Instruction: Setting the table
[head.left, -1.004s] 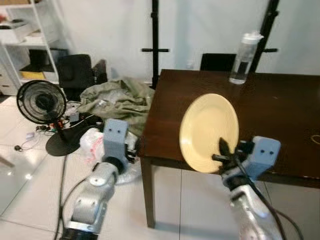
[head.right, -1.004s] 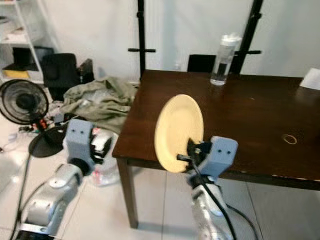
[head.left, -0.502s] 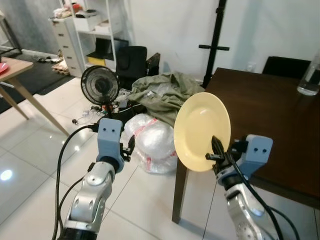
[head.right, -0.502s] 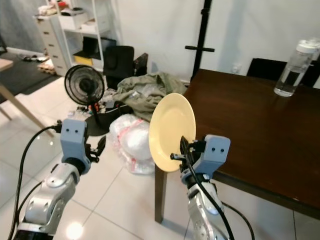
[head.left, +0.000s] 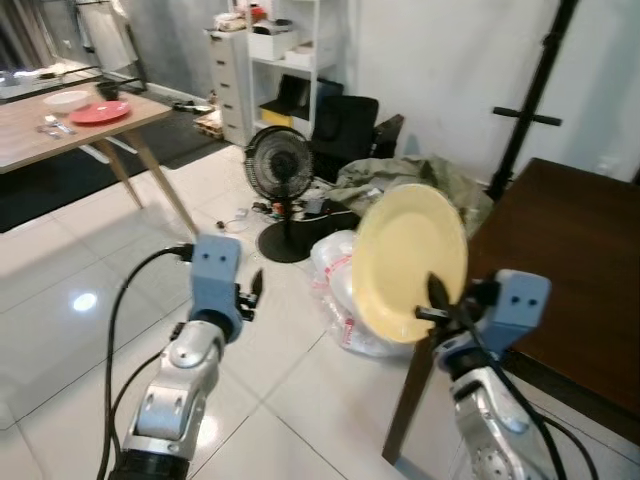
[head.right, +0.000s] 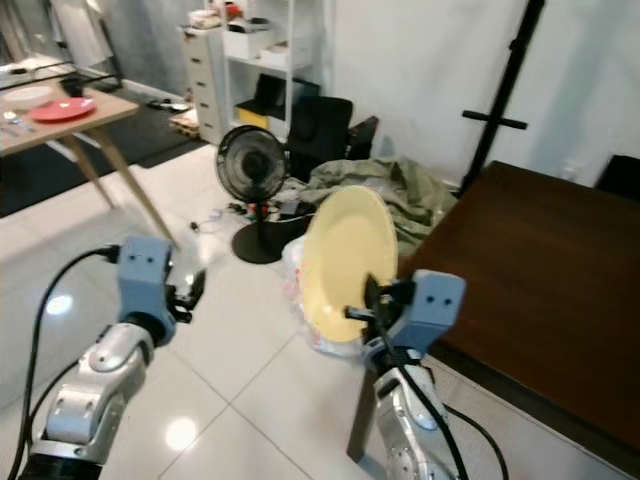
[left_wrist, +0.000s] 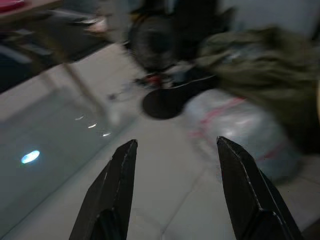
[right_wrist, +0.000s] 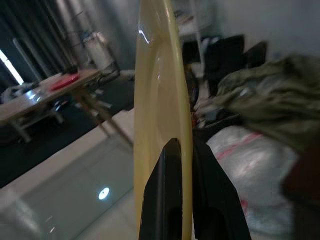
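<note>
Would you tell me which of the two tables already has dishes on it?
The light wooden table at far left, with a red plate and white bowl on top. The dark table on the right shows only bare top.

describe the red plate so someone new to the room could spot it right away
Look to the light wooden table on slanted legs, far left across the white tiled floor. The red plate lies flat on its top, beside a white bowl; it is the only red dish there.

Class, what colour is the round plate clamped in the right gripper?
Pale yellow plate; clearest in the left eye view.
</note>
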